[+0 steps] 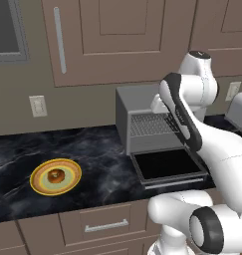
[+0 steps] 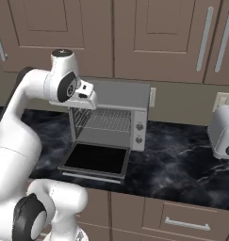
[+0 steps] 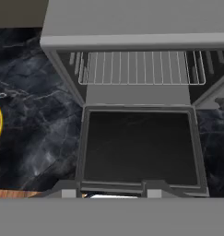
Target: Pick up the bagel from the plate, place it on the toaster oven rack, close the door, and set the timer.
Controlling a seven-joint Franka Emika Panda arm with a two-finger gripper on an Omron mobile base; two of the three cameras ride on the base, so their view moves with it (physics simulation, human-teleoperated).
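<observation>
Far left on the dark marble desk (image 1: 92,144): the plate (image 1: 40,183), flat, near the front edge. Dead centre on it, the bagel (image 1: 56,175), lying flat, hole up, untouched.

Likely light and dry, crust firm but crumb soft enough to dent under a hard squeeze; not fragile, not slippery. Best taken from above, one finger in or near the hole and one on the outer edge, or across the full ring if the jaws span it. Gentle closing force advised, as the ring sits low against the plate.

Further right, well apart from the plate: the grey toaster oven (image 1: 137,97), with the door (image 1: 168,164) dropped flat toward the front edge, dark glass facing up. Inside, the toaster oven rack (image 3: 141,67), bare and level, nothing on it.

Above the open door: the end effector (image 3: 113,189), looking down at glass and rack, carrying nothing. Finger tips barely visible at the bottom of the hand view; whether spread or closed, cannot tell.

Far right on the desk: a silver toaster (image 2: 224,132), clear of the work.

Pick-up judged not yet begun.
</observation>
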